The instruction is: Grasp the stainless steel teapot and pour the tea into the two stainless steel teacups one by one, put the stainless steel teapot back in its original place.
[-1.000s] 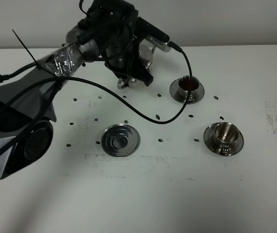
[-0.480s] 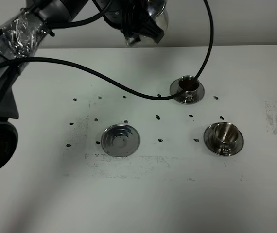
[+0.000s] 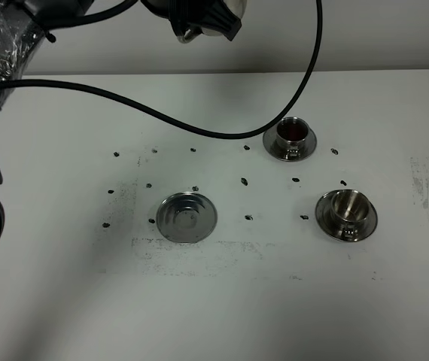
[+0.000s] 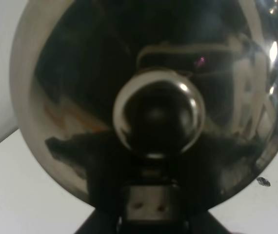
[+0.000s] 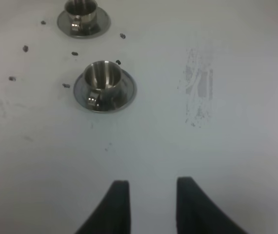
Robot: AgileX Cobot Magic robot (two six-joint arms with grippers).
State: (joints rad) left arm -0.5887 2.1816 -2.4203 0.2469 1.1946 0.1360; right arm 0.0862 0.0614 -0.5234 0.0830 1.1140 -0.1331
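- The left gripper (image 4: 151,207) was clamped on the stainless steel teapot (image 4: 80,97), holding it clear of the white table (image 3: 275,301) at the top edge of the exterior high frame, left of centre.
- In the left wrist view the teapot filled the frame, with its round lid knob (image 4: 158,112) at the centre.
- The round steel coaster plate (image 3: 187,217) lay bare at the lower left of centre, among small black marks (image 3: 247,217).
- The far teacup (image 3: 290,139) stood on its saucer right of centre, with reddish-brown tea (image 3: 293,132) inside.
- The near teacup (image 3: 346,213) stood on its saucer lower right and looked empty.
- A black cable (image 3: 162,118) arced over the table, passing just beside the far teacup.
- The right gripper (image 5: 148,187) hung over bare table, its fingers narrowly parted with nothing between them.
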